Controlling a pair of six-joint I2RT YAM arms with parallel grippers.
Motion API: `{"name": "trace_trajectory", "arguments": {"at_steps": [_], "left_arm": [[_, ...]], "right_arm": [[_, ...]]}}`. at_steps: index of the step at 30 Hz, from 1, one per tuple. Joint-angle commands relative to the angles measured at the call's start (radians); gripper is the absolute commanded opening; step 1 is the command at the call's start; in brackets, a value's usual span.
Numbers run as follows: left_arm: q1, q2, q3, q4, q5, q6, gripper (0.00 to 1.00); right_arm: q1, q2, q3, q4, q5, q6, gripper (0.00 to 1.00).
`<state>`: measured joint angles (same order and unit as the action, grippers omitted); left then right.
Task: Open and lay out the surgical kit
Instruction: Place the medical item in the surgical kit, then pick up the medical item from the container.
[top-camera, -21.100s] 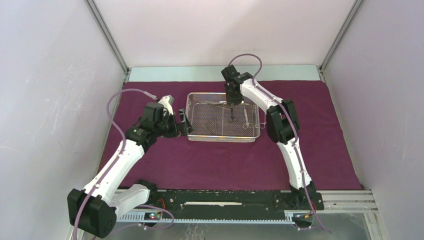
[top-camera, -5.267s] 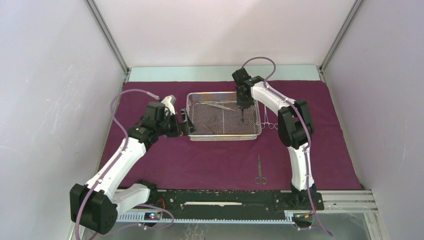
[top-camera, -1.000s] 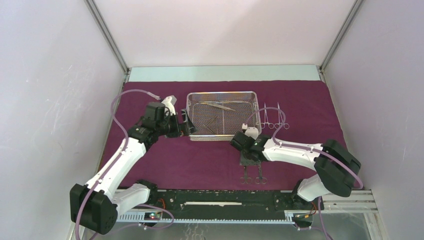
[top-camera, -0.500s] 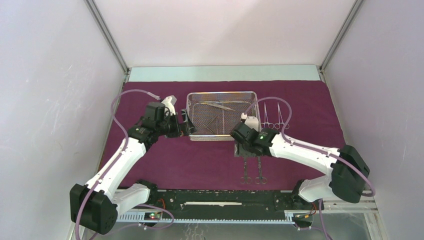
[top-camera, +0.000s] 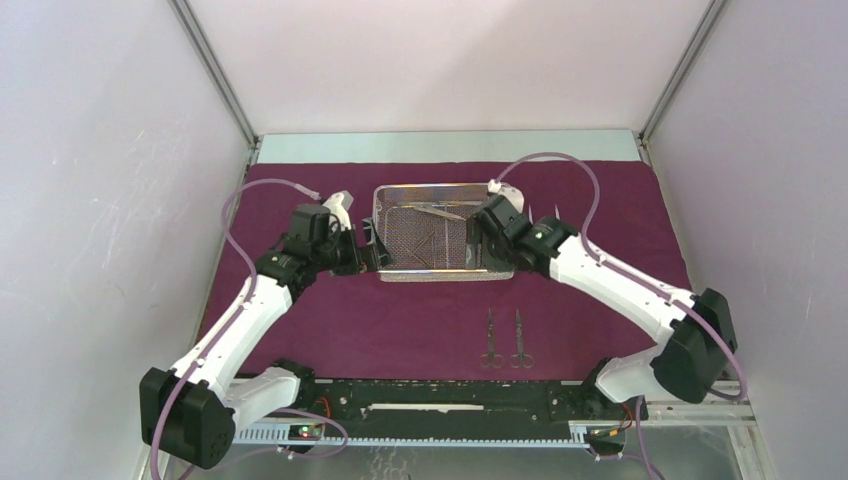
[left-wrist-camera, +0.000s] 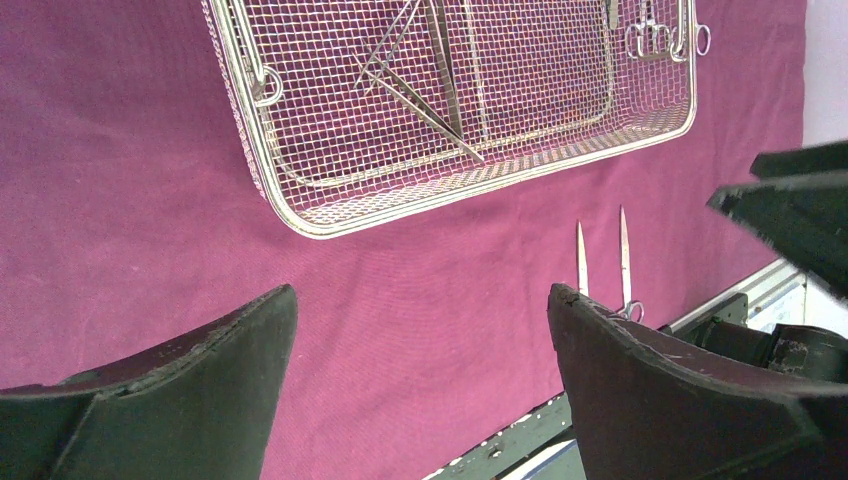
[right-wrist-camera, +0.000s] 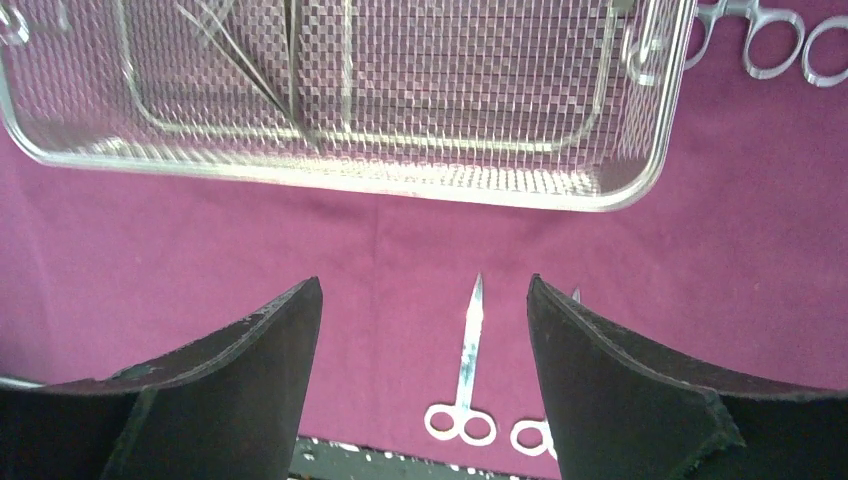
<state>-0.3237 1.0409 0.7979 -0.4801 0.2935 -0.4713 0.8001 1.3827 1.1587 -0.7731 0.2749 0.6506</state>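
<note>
Both end effectors are hanging released, empty: left end effector (left-wrist-camera: 422, 292) beside the wire-mesh tray (top-camera: 440, 277), right end effector (right-wrist-camera: 422, 285) over its right end. Two ring-handled scissors (top-camera: 491, 342) are lying side by side on the maroon cloth (top-camera: 400, 320).

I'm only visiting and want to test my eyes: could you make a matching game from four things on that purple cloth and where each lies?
Things:
1 mesh tray
2 two scissors
3 tweezers
4 ring-handled clamps

Places:
A inside the tray
B at the near edge of the cloth
C mid-cloth, toward the back
D on the cloth beside the tray's right end

Pairs: 1-C, 2-B, 3-A, 4-D
</note>
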Motion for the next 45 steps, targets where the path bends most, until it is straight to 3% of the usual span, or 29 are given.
{"name": "trace_trajectory", "arguments": {"at_steps": [1, 9, 22, 30, 45], "left_arm": [[0.008, -0.007, -0.014, 0.023, 0.014, -0.004, 1.0], [0.01, 0.0, -0.011, 0.024, 0.021, -0.005, 1.0], [0.015, -0.006, -0.014, 0.026, 0.03, -0.004, 1.0], [0.017, -0.01, -0.011, 0.022, 0.021, -0.003, 1.0], [0.019, 0.006, -0.011, 0.015, 0.003, 0.003, 1.0]], "right_arm": [[-0.063, 0.077, 0.106, 0.004, -0.017, -0.116, 0.83], [-0.169, 0.279, 0.281, 0.01, -0.029, -0.211, 0.78], [-0.214, 0.615, 0.541, 0.07, -0.056, -0.277, 0.74], [-0.231, 0.725, 0.625, 0.207, -0.146, -0.466, 0.72], [-0.265, 0.905, 0.796, 0.187, -0.316, -0.631, 0.69]]}}
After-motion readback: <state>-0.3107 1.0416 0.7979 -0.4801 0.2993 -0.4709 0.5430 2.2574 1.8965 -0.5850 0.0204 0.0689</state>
